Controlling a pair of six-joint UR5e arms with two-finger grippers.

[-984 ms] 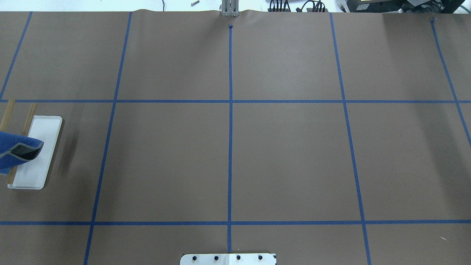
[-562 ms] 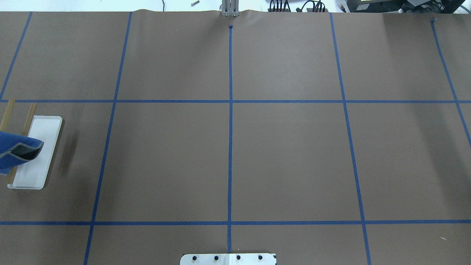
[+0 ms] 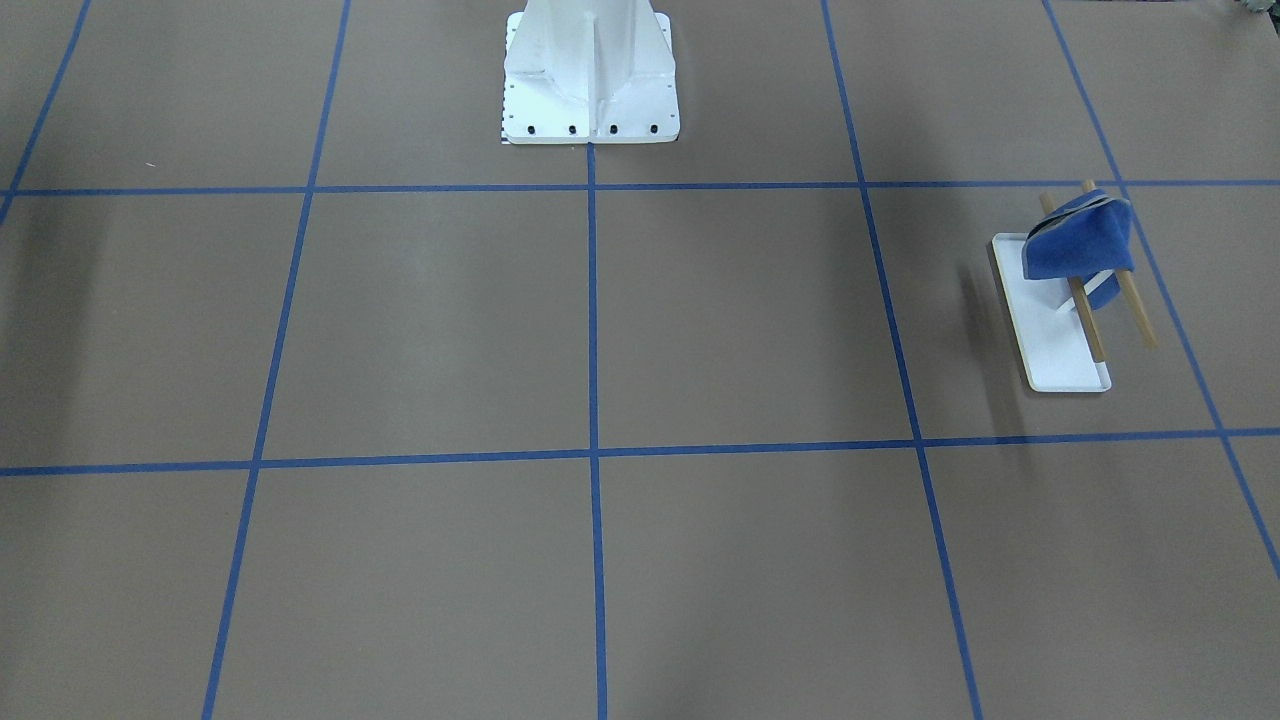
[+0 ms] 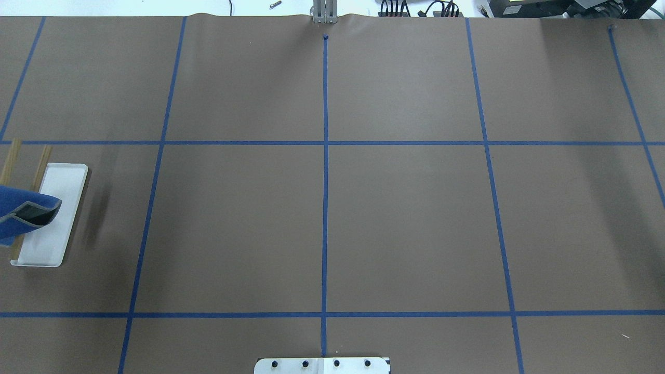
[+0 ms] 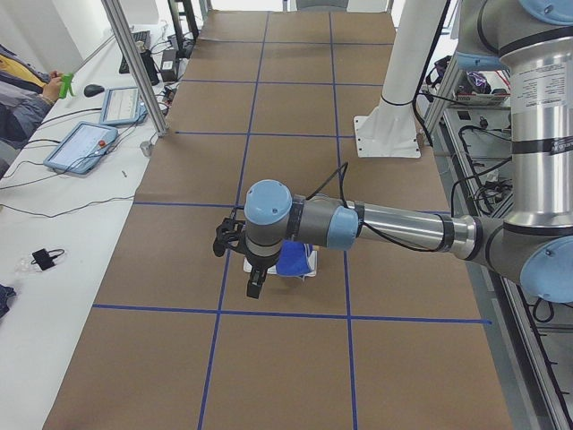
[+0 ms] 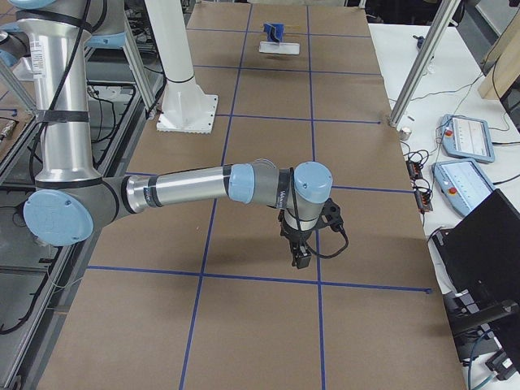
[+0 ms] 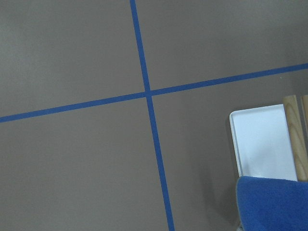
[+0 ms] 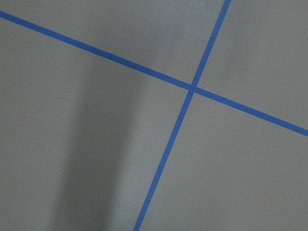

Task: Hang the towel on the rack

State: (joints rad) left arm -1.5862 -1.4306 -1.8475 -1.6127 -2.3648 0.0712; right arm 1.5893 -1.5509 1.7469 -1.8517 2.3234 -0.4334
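The blue towel hangs folded over the two wooden bars of the rack, near the end of the bars closest to the robot. In the overhead view the towel lies at the left edge, over the rack's white base. The left wrist view shows a towel corner and the rack base, but no fingers. My left gripper hovers beside the rack, apart from the towel; I cannot tell its state. My right gripper hangs over bare table far from the rack; I cannot tell its state either.
The white bolted pedestal stands at the robot's side of the table. Blue tape lines grid the brown surface. A person, tablets and a metal post are along the far side table. A laptop sits there too.
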